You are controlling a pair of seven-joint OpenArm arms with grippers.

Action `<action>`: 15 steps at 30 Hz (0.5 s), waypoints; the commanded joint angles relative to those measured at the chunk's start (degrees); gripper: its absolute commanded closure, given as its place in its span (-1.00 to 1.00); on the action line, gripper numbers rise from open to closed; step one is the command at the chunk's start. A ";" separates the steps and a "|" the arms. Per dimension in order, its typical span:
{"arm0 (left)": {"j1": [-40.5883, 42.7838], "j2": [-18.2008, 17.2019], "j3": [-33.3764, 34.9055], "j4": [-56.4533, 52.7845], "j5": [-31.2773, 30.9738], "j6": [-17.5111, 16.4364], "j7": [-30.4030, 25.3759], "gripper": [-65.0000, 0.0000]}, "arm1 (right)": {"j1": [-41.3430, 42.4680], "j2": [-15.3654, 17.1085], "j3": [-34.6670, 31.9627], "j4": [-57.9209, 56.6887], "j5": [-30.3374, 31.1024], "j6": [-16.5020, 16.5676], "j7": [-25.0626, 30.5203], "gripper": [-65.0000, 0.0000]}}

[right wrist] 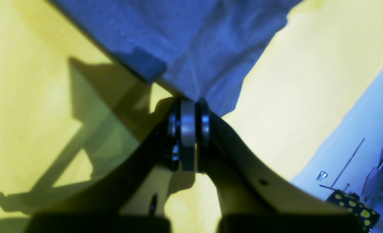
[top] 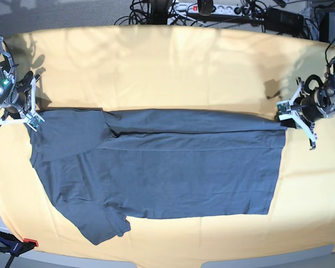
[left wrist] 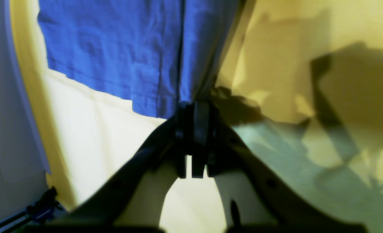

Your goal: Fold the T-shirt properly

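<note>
Yellow table point(top: 173, 61) carries T-shirt point(top: 167, 173), spread flat, far edge folded over. Shirt spans between right gripper point(top: 34, 120) and left gripper point(top: 283, 115), each at a far corner. Bare yellow surface beyond both grippers.

- We find no words, brand names, numbers or signs that we can read in any of the three views.
- We see no print on the T-shirt point(top: 173, 167).
</note>
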State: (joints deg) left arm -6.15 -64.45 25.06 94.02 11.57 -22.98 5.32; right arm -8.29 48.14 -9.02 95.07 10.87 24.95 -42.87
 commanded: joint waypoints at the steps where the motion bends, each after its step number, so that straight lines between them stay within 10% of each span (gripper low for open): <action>1: -2.08 -1.79 -0.85 0.76 -0.09 1.33 -0.42 1.00 | 1.40 1.70 0.52 0.57 -0.63 -0.68 0.17 1.00; 15: -3.23 -8.33 -0.85 7.63 -5.05 -7.13 -1.05 1.00 | 1.16 8.92 0.52 8.48 13.20 4.46 -5.84 1.00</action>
State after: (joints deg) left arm -8.56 -71.11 25.06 101.10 6.81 -30.79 4.69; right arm -7.86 55.42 -9.17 102.78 24.45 29.69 -49.17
